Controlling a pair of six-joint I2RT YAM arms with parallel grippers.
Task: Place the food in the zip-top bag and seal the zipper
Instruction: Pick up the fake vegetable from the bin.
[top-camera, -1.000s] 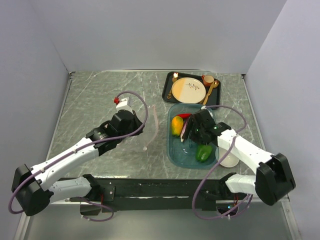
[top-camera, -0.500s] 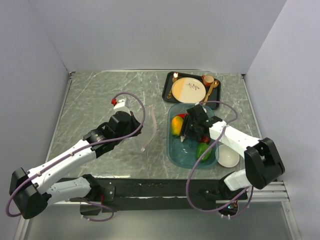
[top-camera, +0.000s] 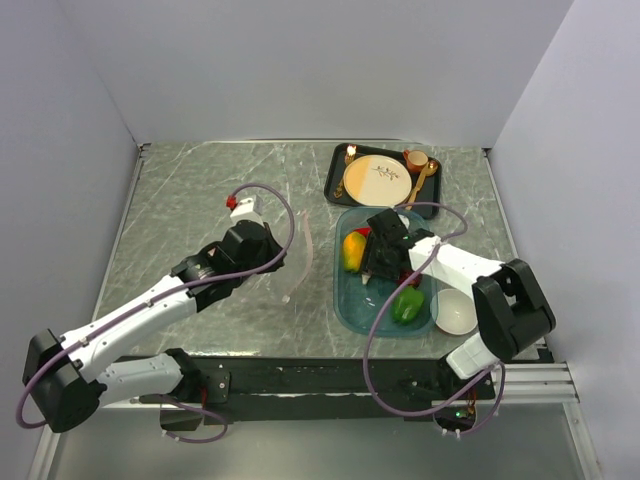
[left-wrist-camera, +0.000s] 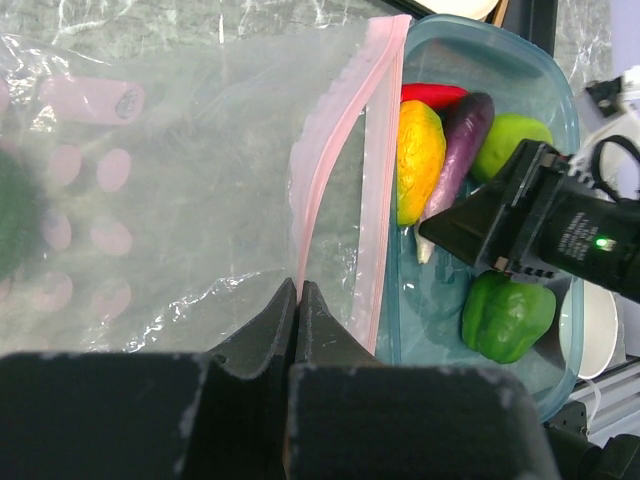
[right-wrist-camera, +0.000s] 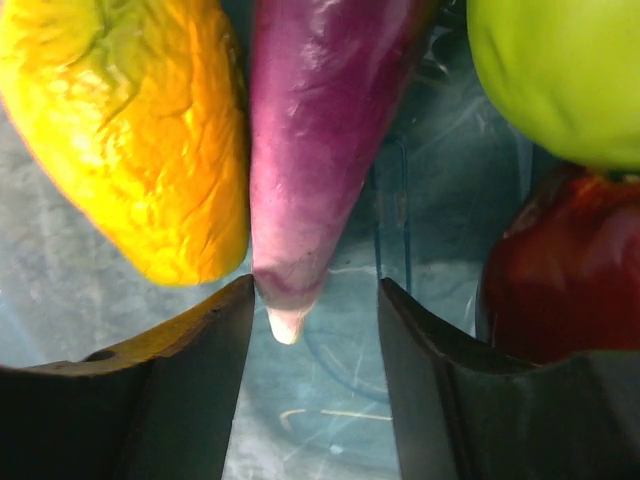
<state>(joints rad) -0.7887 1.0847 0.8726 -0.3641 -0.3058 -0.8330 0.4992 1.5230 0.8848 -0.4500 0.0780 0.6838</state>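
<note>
The clear zip-top bag (left-wrist-camera: 190, 190) lies flat on the table, its mouth facing the teal tray (left-wrist-camera: 560, 110). One lip of the pink zipper (left-wrist-camera: 325, 170) is lifted, and my left gripper (left-wrist-camera: 298, 286) is shut on it. The other lip (left-wrist-camera: 385, 150) lies by the tray's rim. The food lies in the tray: a yellow-orange piece (right-wrist-camera: 130, 130), a purple piece (right-wrist-camera: 310, 140), a light green piece (right-wrist-camera: 560, 70), a dark red piece (right-wrist-camera: 560, 270) and a green pepper (top-camera: 405, 307). My right gripper (right-wrist-camera: 315, 300) is open low in the tray. Its fingers straddle the purple piece's pale tip, and the left finger touches it.
A black tray with a tan plate (top-camera: 378, 180), gold cutlery and a small cup sits behind the teal tray (top-camera: 345, 300). A white bowl (top-camera: 455, 312) stands at the teal tray's right front corner. The right arm's cable loops over the tray.
My right gripper has moved left and back inside the tray to the purple piece, and its jaws have narrowed. My left gripper has kept hold of the bag's lip, shifting only slightly.
</note>
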